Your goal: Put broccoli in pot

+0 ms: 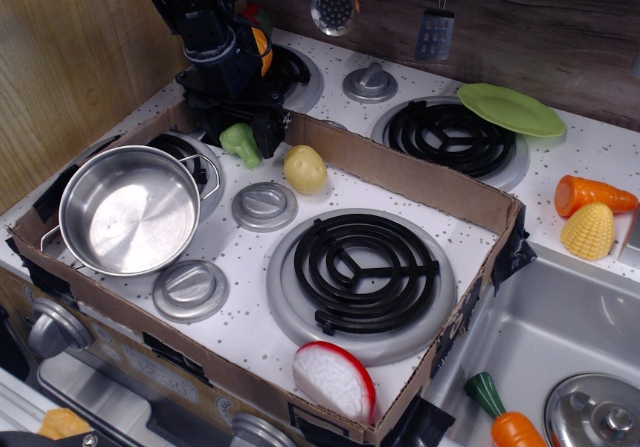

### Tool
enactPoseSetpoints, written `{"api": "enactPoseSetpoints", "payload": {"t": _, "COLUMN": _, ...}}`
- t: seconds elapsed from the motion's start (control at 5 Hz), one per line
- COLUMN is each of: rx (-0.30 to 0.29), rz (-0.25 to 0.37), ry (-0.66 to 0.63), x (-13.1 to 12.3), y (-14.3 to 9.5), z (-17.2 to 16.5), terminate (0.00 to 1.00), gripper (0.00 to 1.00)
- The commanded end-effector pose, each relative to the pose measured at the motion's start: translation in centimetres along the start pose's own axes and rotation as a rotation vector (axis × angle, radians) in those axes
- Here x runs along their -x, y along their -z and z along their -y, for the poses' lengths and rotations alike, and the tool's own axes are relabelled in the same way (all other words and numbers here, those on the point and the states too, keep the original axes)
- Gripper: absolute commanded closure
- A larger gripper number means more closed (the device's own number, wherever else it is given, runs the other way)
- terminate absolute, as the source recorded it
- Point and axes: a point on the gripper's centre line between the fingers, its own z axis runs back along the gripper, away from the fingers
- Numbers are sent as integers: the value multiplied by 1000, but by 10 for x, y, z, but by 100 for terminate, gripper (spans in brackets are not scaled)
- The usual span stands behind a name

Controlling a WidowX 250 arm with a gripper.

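The light-green broccoli (240, 142) lies at the back left of the cardboard tray, just behind and to the right of the pot. The shiny steel pot (128, 210) stands upright and empty at the tray's left side. My black gripper (242, 135) has come down over the broccoli. Its fingers (268, 132) stand close on either side of the floret head. The gripper body hides part of the broccoli, so I cannot tell whether the fingers press on it. The gripper is about a hand's width behind and to the right of the pot.
A yellow potato (305, 169) lies just right of the broccoli. Grey discs (264, 206) (190, 289), a black coil burner (362, 267) and a red-and-white radish slice (334, 380) lie in the cardboard tray (420, 182). A green plate (510, 109), carrot (592, 195) and corn (588, 231) sit to the right.
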Motion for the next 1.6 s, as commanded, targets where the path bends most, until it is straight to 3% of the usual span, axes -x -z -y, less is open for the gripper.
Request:
{"api": "enactPoseSetpoints", "payload": {"t": 0.0, "rx": -32, "rz": 60, "ry": -3, "x": -8, "y": -25, "z": 9, "terminate": 0, "gripper": 100}}
{"api": "enactPoseSetpoints", "payload": {"t": 0.2, "rx": -43, "rz": 87, "ry": 9, "x": -1, "y": -56, "z": 18, "terminate": 0, "gripper": 100}}
{"api": "enactPoseSetpoints", "payload": {"t": 0.4, "rx": -140, "rz": 110, "ry": 17, "x": -3, "y": -104, "z": 32, "terminate": 0, "gripper": 100}}
{"api": "enactPoseSetpoints", "payload": {"t": 0.6, "rx": -181, "rz": 148, "ry": 33, "x": -4, "y": -131, "z": 37, "terminate": 0, "gripper": 100}}
{"api": "enactPoseSetpoints", "payload": {"t": 0.8, "rx": -187, "rz": 141, "ry": 7, "x": 13, "y": -135, "z": 37, "terminate": 0, "gripper": 100}}
{"api": "enactPoseSetpoints", "payload": {"t": 1.2, "rx": -124, "rz": 126, "ry": -58, "x": 63, "y": -111, "z": 7, "terminate": 0, "gripper": 100}}
{"api": "enactPoseSetpoints", "payload": {"t": 1.4, "rx": -140, "rz": 131, "ry": -79, "x": 71, "y": -112, "z": 2, "terminate": 0, "gripper": 100}}
